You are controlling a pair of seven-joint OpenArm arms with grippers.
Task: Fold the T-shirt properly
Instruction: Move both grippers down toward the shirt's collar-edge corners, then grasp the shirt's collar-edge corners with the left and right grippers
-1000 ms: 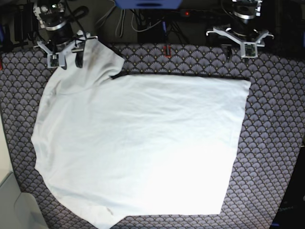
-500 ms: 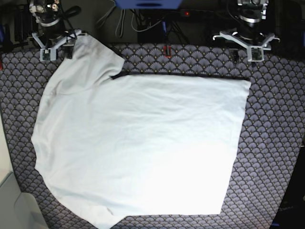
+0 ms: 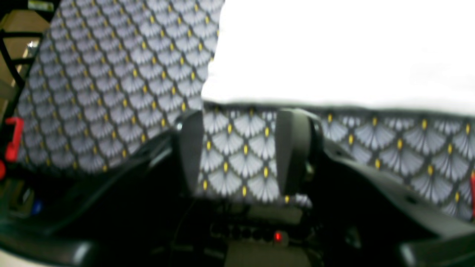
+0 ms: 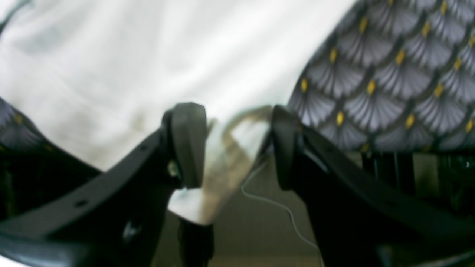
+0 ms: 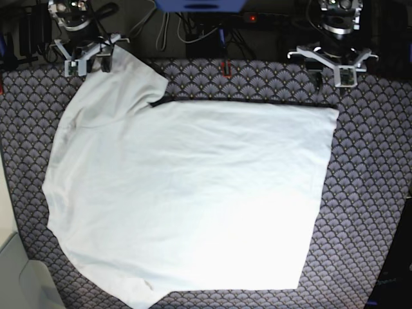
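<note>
T-shirt [image 5: 187,193] unmoved — right gripper [image 5: 88,64] shifted slightly rightward, jaws apart.

T-shirt [image 4: 148,66] edge between gripper [image 4: 233,148] jaws

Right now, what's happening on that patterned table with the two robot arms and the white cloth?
A plain white short-sleeved cotton T-shirt lies spread on the grey fan-patterned tablecloth, not yet folded. The right gripper is open at the far edge, with a corner of the shirt sitting loosely between its jaws, not clamped. The left gripper is open too and holds nothing, over bare tablecloth just short of the shirt's far hem.
</note>
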